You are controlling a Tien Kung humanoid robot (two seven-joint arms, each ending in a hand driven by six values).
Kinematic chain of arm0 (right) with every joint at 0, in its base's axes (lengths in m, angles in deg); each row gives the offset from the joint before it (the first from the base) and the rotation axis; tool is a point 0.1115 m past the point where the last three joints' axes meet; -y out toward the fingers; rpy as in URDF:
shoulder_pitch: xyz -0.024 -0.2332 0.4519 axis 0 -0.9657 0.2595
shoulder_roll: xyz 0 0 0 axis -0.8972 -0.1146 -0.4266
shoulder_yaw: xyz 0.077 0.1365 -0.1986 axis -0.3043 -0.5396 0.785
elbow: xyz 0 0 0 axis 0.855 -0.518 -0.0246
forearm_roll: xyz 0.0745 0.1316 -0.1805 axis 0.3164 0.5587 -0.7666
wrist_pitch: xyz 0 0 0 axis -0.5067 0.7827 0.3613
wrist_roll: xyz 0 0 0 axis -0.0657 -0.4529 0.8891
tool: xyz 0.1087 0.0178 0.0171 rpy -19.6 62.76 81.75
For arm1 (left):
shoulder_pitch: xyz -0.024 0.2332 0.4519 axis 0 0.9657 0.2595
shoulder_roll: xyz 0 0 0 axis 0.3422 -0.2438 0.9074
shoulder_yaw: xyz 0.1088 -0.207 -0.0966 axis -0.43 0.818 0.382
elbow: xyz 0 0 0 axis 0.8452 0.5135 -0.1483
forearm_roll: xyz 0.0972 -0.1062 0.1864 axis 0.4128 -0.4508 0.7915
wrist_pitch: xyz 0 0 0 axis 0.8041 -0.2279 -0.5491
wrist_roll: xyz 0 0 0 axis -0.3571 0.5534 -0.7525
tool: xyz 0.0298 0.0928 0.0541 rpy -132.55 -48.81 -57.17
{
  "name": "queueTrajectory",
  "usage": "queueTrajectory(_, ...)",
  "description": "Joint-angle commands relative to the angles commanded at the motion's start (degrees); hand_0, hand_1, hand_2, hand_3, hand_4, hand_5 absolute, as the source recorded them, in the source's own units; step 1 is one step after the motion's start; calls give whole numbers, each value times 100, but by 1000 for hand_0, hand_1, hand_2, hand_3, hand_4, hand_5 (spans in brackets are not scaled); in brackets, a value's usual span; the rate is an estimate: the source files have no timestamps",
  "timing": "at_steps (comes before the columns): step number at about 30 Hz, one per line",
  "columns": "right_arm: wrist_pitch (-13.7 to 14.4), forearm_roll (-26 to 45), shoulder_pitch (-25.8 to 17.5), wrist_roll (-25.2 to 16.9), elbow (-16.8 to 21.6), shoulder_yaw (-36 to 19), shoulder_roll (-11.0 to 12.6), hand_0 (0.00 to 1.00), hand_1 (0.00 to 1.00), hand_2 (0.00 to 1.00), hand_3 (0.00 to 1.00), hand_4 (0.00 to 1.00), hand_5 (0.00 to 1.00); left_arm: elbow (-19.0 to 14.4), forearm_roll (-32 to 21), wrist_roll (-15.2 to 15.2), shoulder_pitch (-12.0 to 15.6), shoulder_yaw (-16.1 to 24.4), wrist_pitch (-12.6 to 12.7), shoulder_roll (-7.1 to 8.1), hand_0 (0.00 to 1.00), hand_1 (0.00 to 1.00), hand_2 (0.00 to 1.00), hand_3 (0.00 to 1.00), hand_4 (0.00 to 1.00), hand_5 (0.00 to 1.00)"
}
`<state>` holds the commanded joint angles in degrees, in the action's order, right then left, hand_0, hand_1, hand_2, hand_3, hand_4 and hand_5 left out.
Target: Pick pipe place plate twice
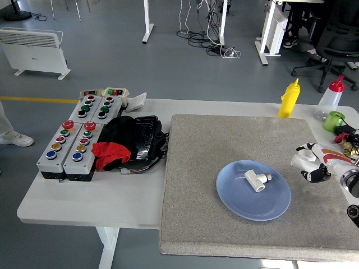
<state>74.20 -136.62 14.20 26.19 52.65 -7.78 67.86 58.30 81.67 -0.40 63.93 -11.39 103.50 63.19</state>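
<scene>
A blue plate [247, 206] lies on the grey mat [224, 145], right of the middle. A white T-shaped pipe fitting [257, 180] rests on the plate. My right hand [312, 166] comes in from the right edge, just right of the plate and raised a little above the mat. Its fingers are curled around a second white pipe piece [298, 161], whose end shows at the hand's left side. The rest of that piece is hidden by the fingers. The left arm is out of view.
A yellow squeeze bottle [289, 98], a clear bottle with a red cap [330, 100] and a green cup [335, 120] stand at the back right. Four button boxes [73, 140] and a black and red cloth bundle [128, 143] sit on the left.
</scene>
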Motion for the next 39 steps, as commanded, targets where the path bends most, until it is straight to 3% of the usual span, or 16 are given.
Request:
queueTrajectory(3,-30,112,-26,33,444,10,84,354,480,560,621,407,54,1,-10,7,-2,-1,5,0,738,715,766,789,415,998)
queueTrajectory(12,-533,600,-154,448,2093,594,329,353,479,560,619,408,58,8,-12,23,-12,4,-2,5,738,715,765,789,415,998)
queueTrajectory(18,-606,663,-217,469,2721,1076,491,387,502,567,622,411,60,14,-17,29,-34,-4,-14,14,738,715,765,789,415,998)
queueTrajectory(19,-633,664,-228,500,2768,1128,511,520,587,614,633,417,68,14,-21,30,-36,-8,-15,15,738,715,765,789,416,998)
queueTrajectory(24,-879,612,-300,855,2940,1361,583,520,587,614,633,417,68,17,-33,34,-43,-21,-19,18,738,715,765,789,416,998)
queueTrajectory(25,-918,594,-306,929,2951,1375,585,740,740,840,763,443,95,17,-30,34,-43,-21,-20,18,737,714,765,788,417,998)
queueTrajectory(30,-1026,547,-315,1050,2927,1453,548,740,740,840,763,443,95,20,-9,34,-50,-9,-27,20,737,714,765,788,417,998)
queueTrajectory(31,-1027,534,-312,1046,2897,1452,528,875,860,969,845,542,175,20,-8,34,-52,-9,-28,20,737,714,764,788,417,998)
queueTrajectory(36,-1033,353,-313,1009,2738,1388,437,875,860,969,845,542,175,23,-1,36,-61,-6,-31,20,737,714,764,788,417,998)
queueTrajectory(37,-1051,347,-320,993,2730,1369,436,956,921,998,956,700,243,24,-7,37,-63,-10,-31,20,736,714,763,788,418,998)
queueTrajectory(39,-1075,351,-328,974,2726,1345,438,956,921,998,956,700,243,25,-16,41,-64,-14,-30,20,736,714,763,788,418,998)
